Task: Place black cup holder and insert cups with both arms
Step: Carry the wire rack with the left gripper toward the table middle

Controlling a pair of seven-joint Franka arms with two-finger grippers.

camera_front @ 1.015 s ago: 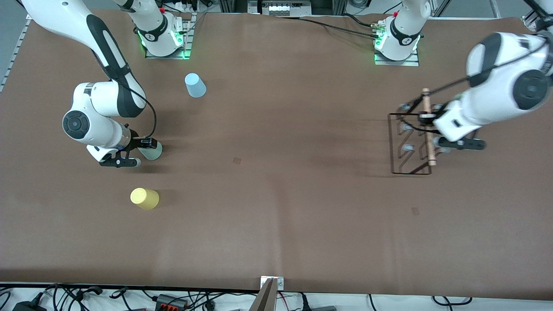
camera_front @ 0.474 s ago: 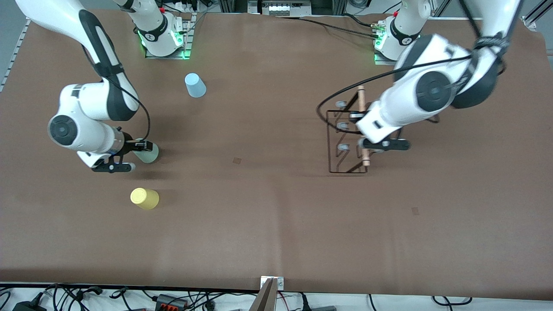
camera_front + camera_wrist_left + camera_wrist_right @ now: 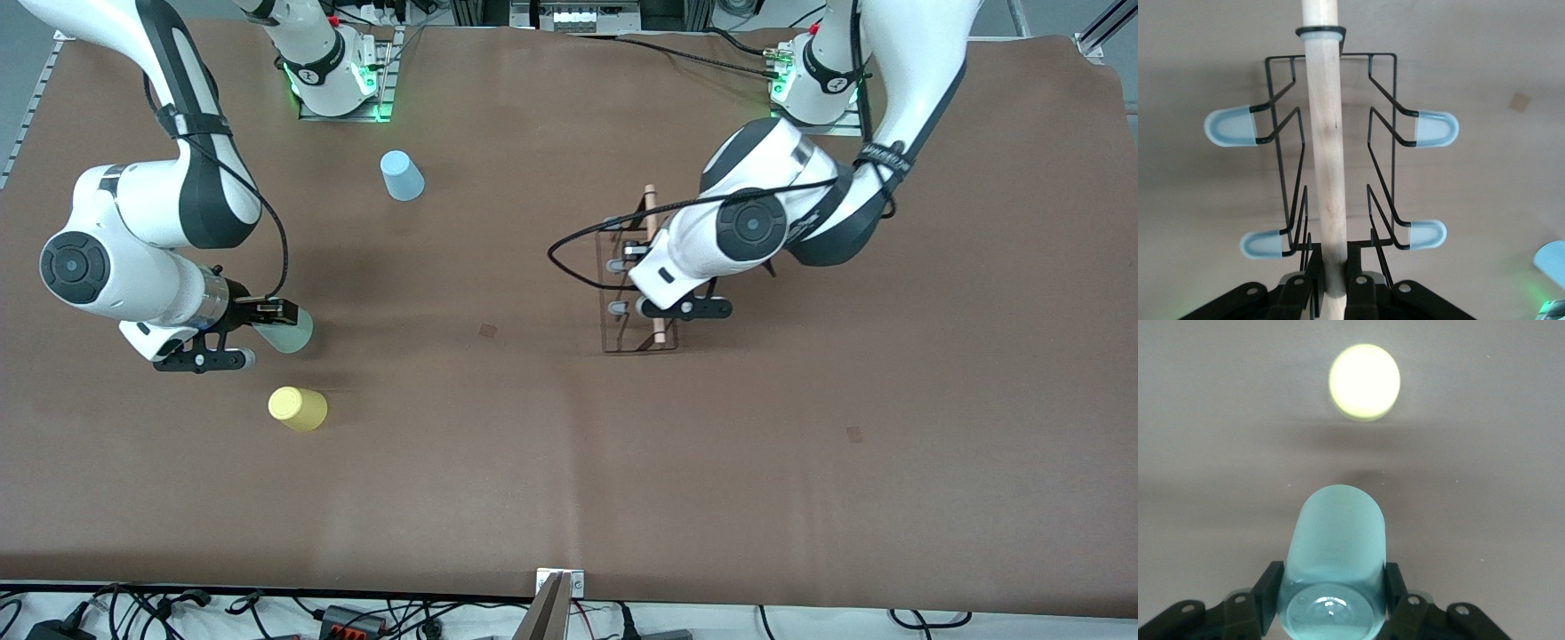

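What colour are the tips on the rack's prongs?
Pale blue tips on the rack, best in the left wrist view.

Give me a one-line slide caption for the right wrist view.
Right gripper shut on the pale green cup above the brown table, with the yellow cup standing on it.

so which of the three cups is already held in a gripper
The pale green cup: the right gripper is shut on it. The yellow cup and the light blue cup stand on the table, with no gripper touching them.
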